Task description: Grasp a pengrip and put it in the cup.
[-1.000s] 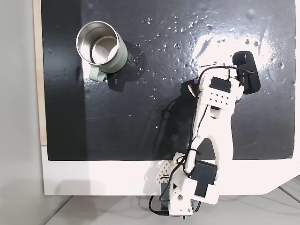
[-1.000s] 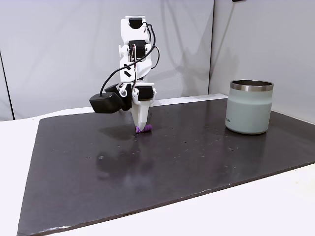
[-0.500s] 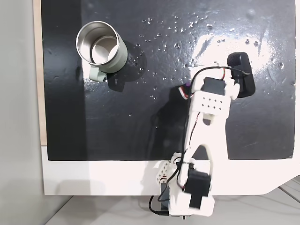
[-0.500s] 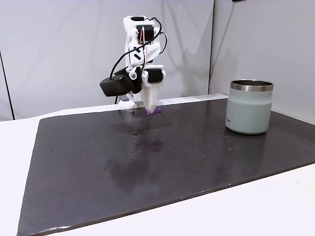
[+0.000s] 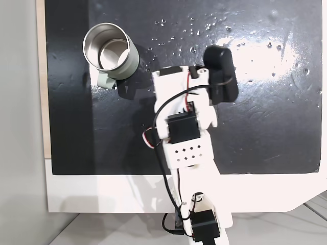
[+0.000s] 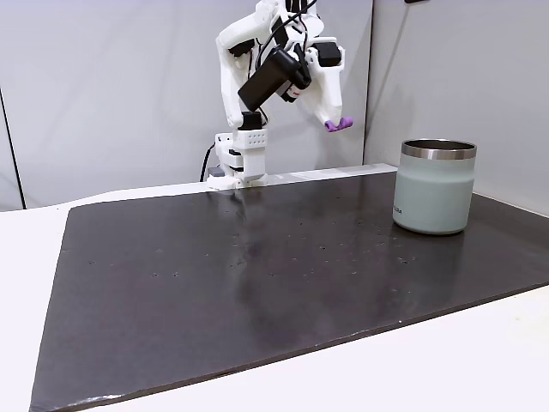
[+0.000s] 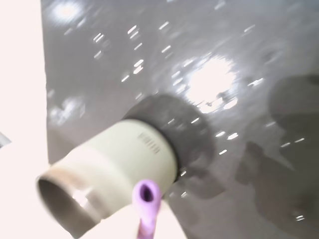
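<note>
Right now your pincer (image 6: 336, 123) is clenched on the pengrip (image 6: 340, 125), holding that little purple tube high in the air, well above the bench (image 6: 257, 275) and to the left of the cup (image 6: 435, 187) as the side-on fixed view shows it. In the wrist view the pengrip (image 7: 146, 201) pokes out from between the fingers, with the cup (image 7: 107, 172) lying just beyond it and its open steel mouth facing lower left; that picture is blurred, so you cannot read exactly how much of the tube is pinched. In the top-down fixed view the cup (image 5: 110, 53) sits near the bench's upper-left corner, and the arm's body hides the tube there. From here the main risk is letting go too soon: the pengrip is not yet over the cup's mouth, and a release now would drop it on the bench beside the cup, where a round tube will likely roll. The tube looks soft and small, so a shallow hold could let it slip during a fast swing. Watch the descent too, since a low approach could knock the cup's rim and shove it.
</note>
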You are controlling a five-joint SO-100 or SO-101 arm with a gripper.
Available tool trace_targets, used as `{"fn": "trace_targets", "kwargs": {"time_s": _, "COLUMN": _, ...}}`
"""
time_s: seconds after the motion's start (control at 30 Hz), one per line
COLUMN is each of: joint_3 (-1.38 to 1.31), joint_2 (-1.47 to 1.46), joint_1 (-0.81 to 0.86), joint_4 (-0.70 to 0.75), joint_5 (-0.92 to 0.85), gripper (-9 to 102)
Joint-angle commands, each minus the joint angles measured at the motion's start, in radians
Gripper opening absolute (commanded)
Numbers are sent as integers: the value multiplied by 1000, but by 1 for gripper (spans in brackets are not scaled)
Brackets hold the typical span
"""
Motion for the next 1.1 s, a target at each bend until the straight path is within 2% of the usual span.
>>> {"fn": "trace_targets", "kwargs": {"time_s": 0.0, "joint_3": -98, "joint_2": -21, "joint_1": -49, "joint_4": -72, "joint_5": 64, "gripper": 0}}
{"fn": "trace_targets", "kwargs": {"time_s": 0.2, "joint_3": -107, "joint_2": -71, "joint_1": -60, "joint_4": -256, "joint_5": 195, "gripper": 0}}
{"fn": "trace_targets", "kwargs": {"time_s": 0.37, "joint_3": -146, "joint_2": -149, "joint_1": -60, "joint_4": -342, "joint_5": 209, "gripper": 0}}
{"fn": "trace_targets", "kwargs": {"time_s": 0.77, "joint_3": -391, "joint_2": -330, "joint_1": -207, "joint_4": -347, "joint_5": 123, "gripper": 0}}
{"fn": "trace_targets", "kwargs": {"time_s": 1.07, "joint_3": -417, "joint_2": -393, "joint_1": -255, "joint_4": -347, "joint_5": 100, "gripper": 0}}
